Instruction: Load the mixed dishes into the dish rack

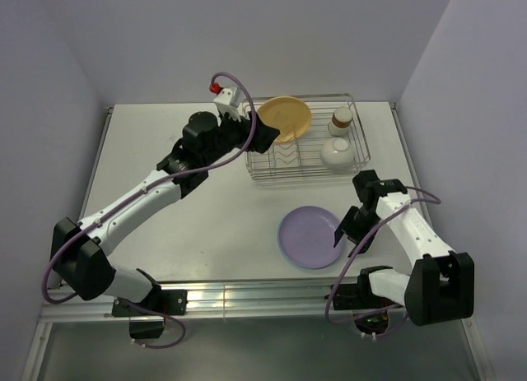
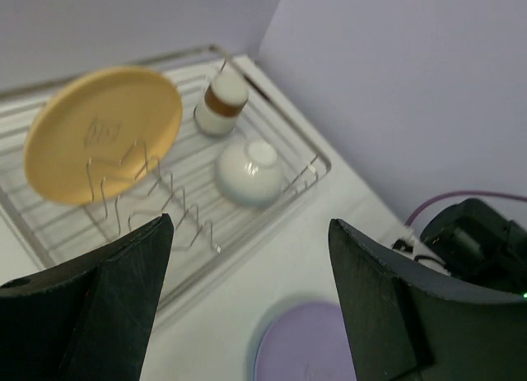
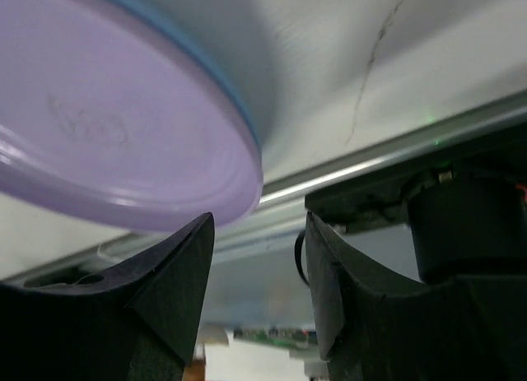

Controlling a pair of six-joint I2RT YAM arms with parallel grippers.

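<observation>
My left arm stretches far across the table, its gripper [image 1: 265,137] spread wide and holding nothing, just beside the orange plate [image 1: 286,118] leaning in the dish rack [image 1: 350,163]. My right arm sits folded low, its gripper [image 1: 339,231] at the right rim of the lavender plate [image 1: 306,237], fingers parted, gripping nothing.

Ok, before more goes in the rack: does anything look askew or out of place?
The orange-yellow plate at the left end of the dish rack seems to lean at a slant against the dividers rather than stand upright. Nothing looks spilled or broken.
</observation>
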